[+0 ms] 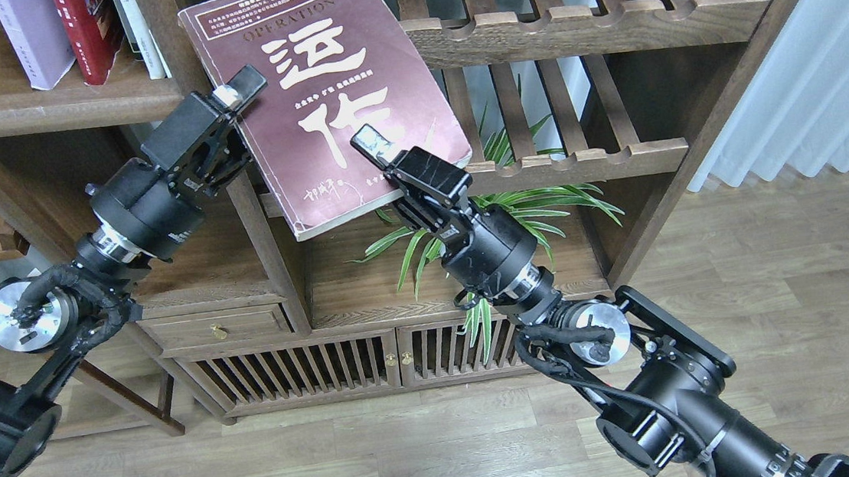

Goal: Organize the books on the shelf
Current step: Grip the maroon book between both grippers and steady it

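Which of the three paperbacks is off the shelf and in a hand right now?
The maroon book with big white characters, gripped by the right hand; the pale lavender book and red book stand on the shelf.

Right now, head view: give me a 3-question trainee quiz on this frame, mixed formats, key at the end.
1. True or false: the right gripper grips the maroon book at its lower edge.
2. Multiple choice: where does the left gripper sit? A) at the maroon book's left edge B) on the drawer C) in the plant
3. Short answer: which two books stand on the solid shelf at upper left, beside the thin white-spined ones?

Key
1. True; one finger lies on the cover.
2. A
3. The pale book and the red book.
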